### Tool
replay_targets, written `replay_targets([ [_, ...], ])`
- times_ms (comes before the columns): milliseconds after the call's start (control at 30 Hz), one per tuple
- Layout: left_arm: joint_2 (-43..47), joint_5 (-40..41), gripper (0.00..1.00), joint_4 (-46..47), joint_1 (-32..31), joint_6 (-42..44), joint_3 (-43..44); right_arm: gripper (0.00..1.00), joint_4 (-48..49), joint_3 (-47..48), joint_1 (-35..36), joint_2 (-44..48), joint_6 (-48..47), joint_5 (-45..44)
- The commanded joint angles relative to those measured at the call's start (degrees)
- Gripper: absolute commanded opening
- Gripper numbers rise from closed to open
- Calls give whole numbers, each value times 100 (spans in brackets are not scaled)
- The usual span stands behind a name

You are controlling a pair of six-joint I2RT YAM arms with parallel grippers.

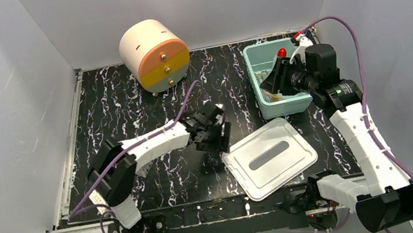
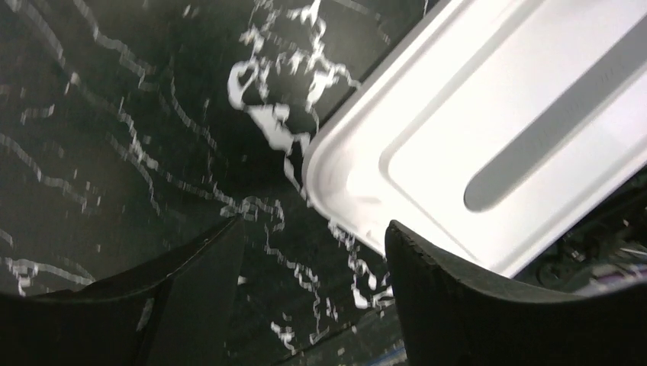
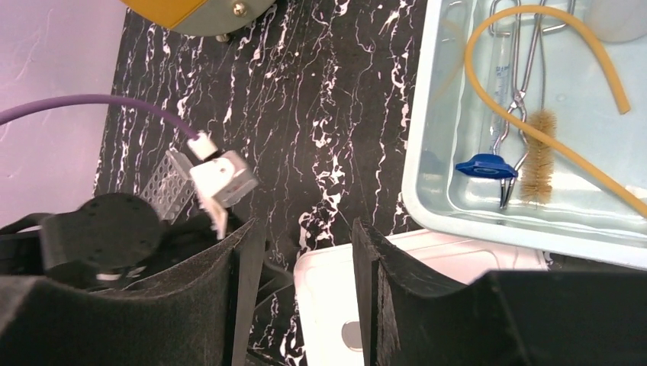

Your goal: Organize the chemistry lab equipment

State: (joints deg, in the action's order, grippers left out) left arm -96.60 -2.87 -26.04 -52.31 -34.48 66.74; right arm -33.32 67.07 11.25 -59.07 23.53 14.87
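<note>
The teal bin holds the equipment. In the right wrist view I see in it the tan tubing loop, metal forceps, the brown-bristled brush and a blue-based measuring cylinder. The squeeze bottle's red nozzle shows in the bin's far part. The clear tube rack lies on the table, partly hidden behind the left arm. My right gripper is open and empty, above the bin's near left side. My left gripper is open and empty, low over the table beside the lid's corner.
The white lid lies flat on the black marbled table at the near centre-right; it also shows in the left wrist view. The cream-orange-yellow drum drawer unit stands at the back. Grey walls close in left, back and right.
</note>
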Motion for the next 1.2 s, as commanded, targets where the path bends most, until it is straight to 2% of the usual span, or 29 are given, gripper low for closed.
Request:
replay_targets([
  [0,-623,405,66,-152,-239,503,628,54,-3,60,-27,86,90,171],
  [33,-786,524,66,-199,-289,556,737,54,0,61,-30,96,90,173],
  [133,-1157,843,53,-431,-410,740,989,55,1,72,-26,112,82,167],
  [233,-1319,980,45,-502,-436,890,1089,55,22,37,-24,127,90,218],
  [500,-1504,801,42,-527,-517,1432,1144,55,54,-27,-25,141,109,210],
  [767,-1544,937,12,-773,-580,1819,1071,56,55,-45,-23,141,143,221],
  [1167,-9,1738,10,-1072,-525,927,-533,56,162,-51,-25,119,220,201],
])
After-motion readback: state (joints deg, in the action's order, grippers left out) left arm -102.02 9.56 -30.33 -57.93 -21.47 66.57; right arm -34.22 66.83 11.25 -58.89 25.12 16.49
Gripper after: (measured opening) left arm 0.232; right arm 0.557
